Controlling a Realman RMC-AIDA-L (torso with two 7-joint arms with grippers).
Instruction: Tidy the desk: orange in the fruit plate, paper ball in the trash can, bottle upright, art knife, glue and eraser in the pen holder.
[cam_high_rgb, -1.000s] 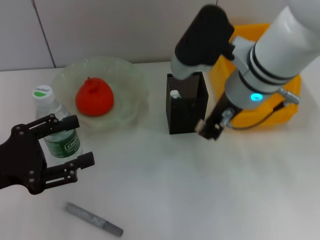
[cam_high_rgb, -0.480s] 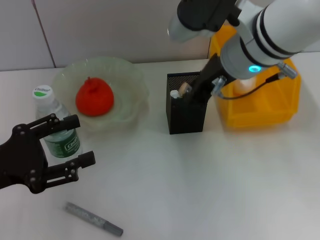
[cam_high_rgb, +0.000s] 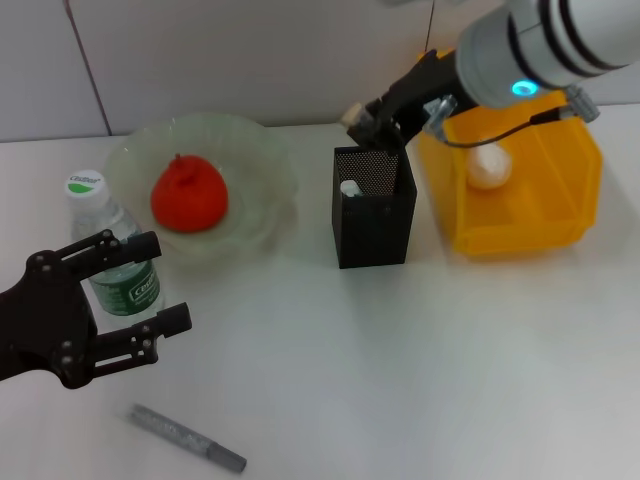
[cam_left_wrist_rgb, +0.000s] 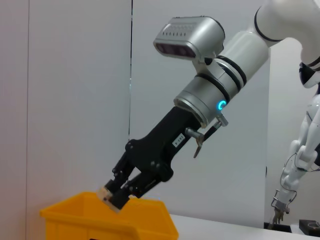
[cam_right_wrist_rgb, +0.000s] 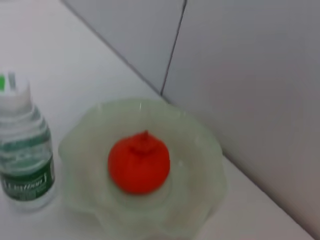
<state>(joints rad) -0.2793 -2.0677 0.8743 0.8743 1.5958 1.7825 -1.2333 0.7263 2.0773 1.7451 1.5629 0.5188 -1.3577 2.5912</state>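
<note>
- The right end effector (cam_high_rgb: 362, 118) hangs above the back rim of the pen holder (cam_high_rgb: 375, 212), clamped on the eraser (cam_high_rgb: 352, 113); in the head view only a small beige end of the block shows past the fingers.
- The left wrist view shows the same grip from the side: the eraser (cam_left_wrist_rgb: 112, 198) pinched at the fingertips of the right end effector (cam_left_wrist_rgb: 116, 196), in front of the trash can (cam_left_wrist_rgb: 107, 220), whose lower part is cut off by the picture edge.
- A white-tipped item stands inside the pen holder; the mesh hides the rest of it, so its identity cannot be told.
- The left end effector (cam_high_rgb: 150, 283) hovers with fingers apart, holding nothing, partly covering the upright bottle (cam_high_rgb: 110, 245).
- The right wrist view shows none of its own fingers; it shows the orange (cam_right_wrist_rgb: 139, 162) lying in the fruit plate (cam_right_wrist_rgb: 200, 150), with the bottle (cam_right_wrist_rgb: 24, 150) just beside the plate.
- The paper ball (cam_high_rgb: 489, 167) lies in the trash can (cam_high_rgb: 560, 215).
- A slim grey item (cam_high_rgb: 187, 438) lies flat on the surface (cam_high_rgb: 420, 370), near the front edge; only the head view shows it.
</note>
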